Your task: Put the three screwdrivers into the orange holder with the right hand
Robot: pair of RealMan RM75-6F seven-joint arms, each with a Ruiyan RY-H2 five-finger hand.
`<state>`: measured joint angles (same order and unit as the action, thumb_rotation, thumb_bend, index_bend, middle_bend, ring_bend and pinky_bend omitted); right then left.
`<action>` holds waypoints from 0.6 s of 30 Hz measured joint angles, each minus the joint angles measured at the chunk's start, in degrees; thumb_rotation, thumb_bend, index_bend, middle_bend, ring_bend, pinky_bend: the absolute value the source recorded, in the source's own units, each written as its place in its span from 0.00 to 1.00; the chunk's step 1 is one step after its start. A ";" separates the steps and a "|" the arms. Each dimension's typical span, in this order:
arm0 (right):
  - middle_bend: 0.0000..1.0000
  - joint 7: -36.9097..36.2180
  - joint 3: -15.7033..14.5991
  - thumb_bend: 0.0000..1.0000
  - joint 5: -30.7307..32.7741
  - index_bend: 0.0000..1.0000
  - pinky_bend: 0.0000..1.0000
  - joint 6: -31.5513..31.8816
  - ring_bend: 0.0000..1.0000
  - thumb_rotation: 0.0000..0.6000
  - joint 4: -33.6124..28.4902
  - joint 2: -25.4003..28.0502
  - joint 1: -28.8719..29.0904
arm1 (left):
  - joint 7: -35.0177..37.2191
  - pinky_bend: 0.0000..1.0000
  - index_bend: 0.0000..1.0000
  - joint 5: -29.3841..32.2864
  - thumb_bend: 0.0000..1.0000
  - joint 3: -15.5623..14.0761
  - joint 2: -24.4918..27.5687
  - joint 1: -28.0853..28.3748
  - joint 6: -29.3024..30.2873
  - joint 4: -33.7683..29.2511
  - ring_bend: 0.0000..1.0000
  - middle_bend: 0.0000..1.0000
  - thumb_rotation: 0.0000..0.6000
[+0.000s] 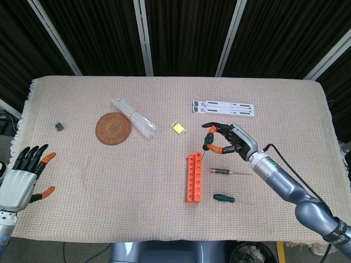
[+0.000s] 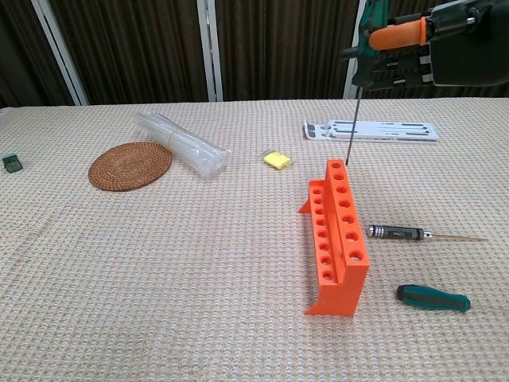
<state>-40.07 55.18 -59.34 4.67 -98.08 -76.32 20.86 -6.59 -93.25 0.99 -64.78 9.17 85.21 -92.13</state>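
Note:
My right hand [image 1: 229, 139] [image 2: 413, 49] grips a green-handled screwdriver [image 2: 359, 87] upright, its thin shaft pointing down with the tip just above the far end of the orange holder [image 1: 193, 177] [image 2: 335, 235]. A black-handled screwdriver [image 1: 224, 172] [image 2: 413, 233] lies on the cloth right of the holder. A teal-handled screwdriver [image 1: 224, 198] [image 2: 433, 298] lies nearer the front. My left hand [image 1: 23, 179] hangs open at the table's left edge, holding nothing.
A round woven coaster [image 1: 113, 128] [image 2: 130, 165] and a clear plastic roll [image 1: 133, 118] [image 2: 181, 143] sit at the back left. A yellow block [image 1: 179, 128] [image 2: 277, 159], a white stand [image 1: 224, 107] [image 2: 371, 130] and a small dark object [image 1: 59, 126] [image 2: 9, 163] also lie on the cloth.

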 measured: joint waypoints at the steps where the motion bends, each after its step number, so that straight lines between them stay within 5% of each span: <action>1: 0.21 0.08 0.33 0.52 -0.27 0.58 0.00 -0.23 0.00 1.00 -0.06 -0.45 -0.12 | -0.04 0.00 0.16 0.04 0.14 0.00 0.05 0.00 -0.01 -0.04 0.00 0.00 1.00; 18: 0.21 3.86 0.92 0.53 -0.59 0.58 0.00 -3.31 0.00 1.00 1.75 -3.56 0.22 | 0.76 0.00 0.16 0.90 0.14 -0.10 -0.08 -0.44 0.22 0.90 0.00 0.00 1.00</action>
<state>-36.20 56.10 -59.94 1.36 -96.33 -79.88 21.09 -5.83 -92.35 0.88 -64.86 8.74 85.43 -91.23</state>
